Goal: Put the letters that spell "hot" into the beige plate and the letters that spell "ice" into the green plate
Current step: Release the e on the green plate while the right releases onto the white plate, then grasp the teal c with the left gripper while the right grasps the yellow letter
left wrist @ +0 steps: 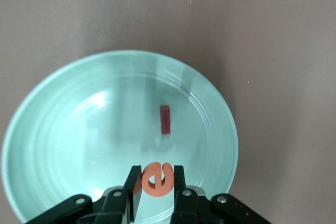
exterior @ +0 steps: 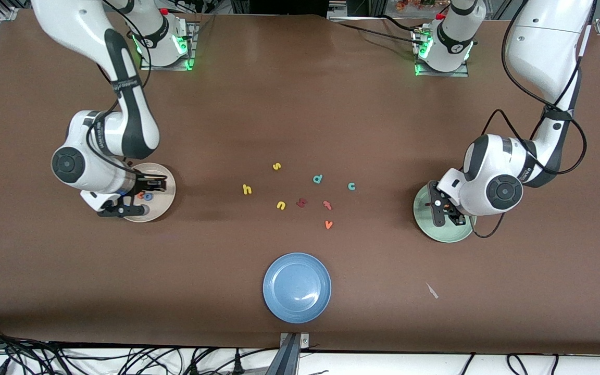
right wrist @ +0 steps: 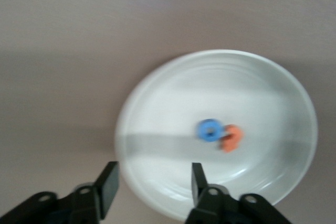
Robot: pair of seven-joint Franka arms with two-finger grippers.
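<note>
Blue plate unmarked; foam letters include h, s, d, c.

The right arm hid part of the beige plate; the left arm covered much of the green plate, cut off in the left wrist view.

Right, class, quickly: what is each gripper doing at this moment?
Left gripper: shut on the orange "e", over the green plate.
Right gripper: open, holding nothing, over the beige plate.
</note>
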